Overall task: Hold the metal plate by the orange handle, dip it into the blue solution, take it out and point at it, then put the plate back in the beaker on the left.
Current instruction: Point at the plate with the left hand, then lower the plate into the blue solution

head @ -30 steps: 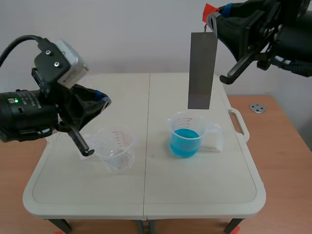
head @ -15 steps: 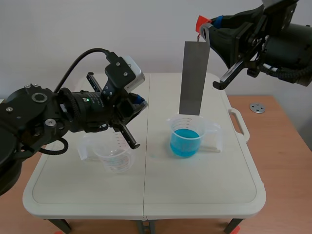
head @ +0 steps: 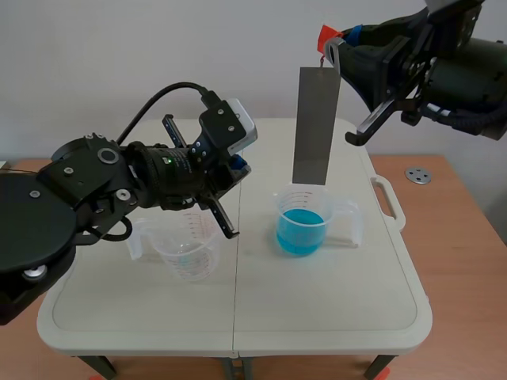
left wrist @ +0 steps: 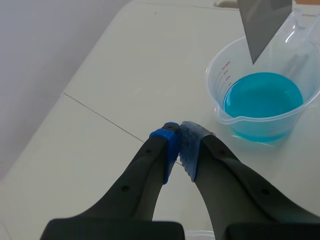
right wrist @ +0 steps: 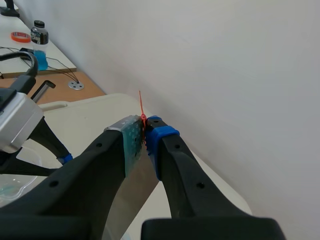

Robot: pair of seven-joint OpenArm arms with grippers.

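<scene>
Plate: metal plate (head: 315,127) hanging upright over the beaker of blue solution (head: 301,226), with its lower edge close above the rim and clear of the liquid.
Handle: orange handle (head: 327,35) at the plate's top edge, pinched by the right gripper (right wrist: 145,131).
Right gripper: fingers clamped on the handle, high above the table (head: 317,317).
Left gripper: left gripper (left wrist: 179,142) with pads pressed together and nothing between them; tips to the left of the plate, apart from it.
Second beaker: empty beaker (head: 184,247), clear, standing under the left arm, apart from the blue one.
</scene>
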